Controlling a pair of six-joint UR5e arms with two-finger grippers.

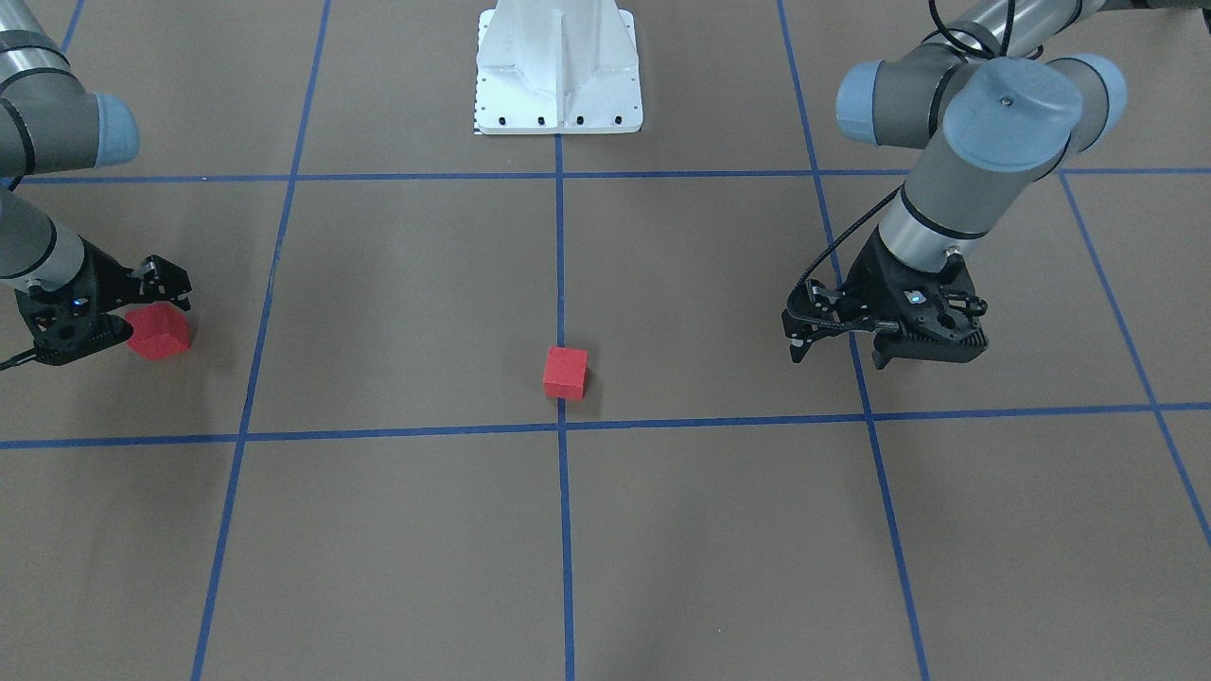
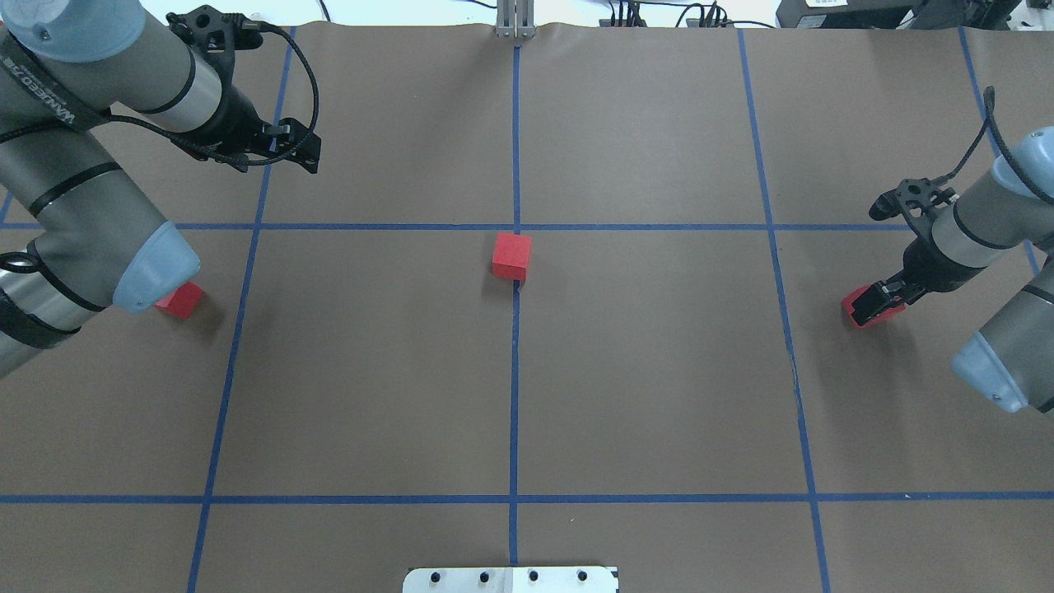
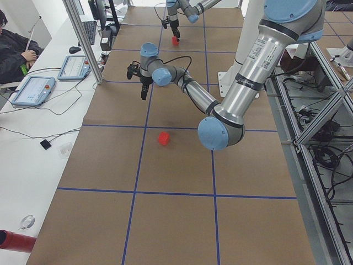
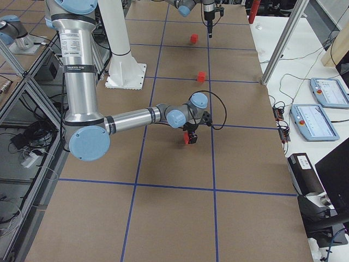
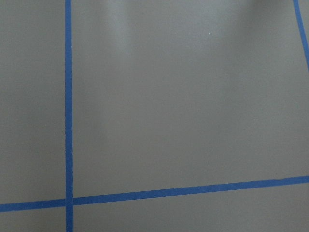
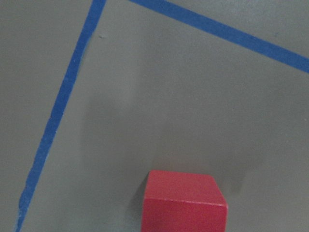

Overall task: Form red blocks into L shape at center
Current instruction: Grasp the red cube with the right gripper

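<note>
One red block point(image 2: 511, 255) point(image 1: 565, 372) lies on the middle blue line, just on the robot's side of the center crossing point(image 2: 516, 226) point(image 1: 562, 427). A second red block point(image 2: 179, 299) lies at the left, half hidden under my left arm's elbow. A third red block point(image 1: 159, 333) point(image 6: 183, 200) sits just under the fingers of my right gripper point(image 1: 142, 317) point(image 2: 874, 305), which is still open a little above the table. My left gripper point(image 1: 837, 352) point(image 2: 276, 165) is open and empty, above bare paper far left of the center.
The white robot base plate point(image 1: 558, 76) point(image 2: 510, 579) stands on the middle line at the robot's edge. A side table with tablets point(image 3: 71, 66) and a seated operator point(image 3: 14, 49) lies beyond the far edge. Blue tape lines grid the brown paper.
</note>
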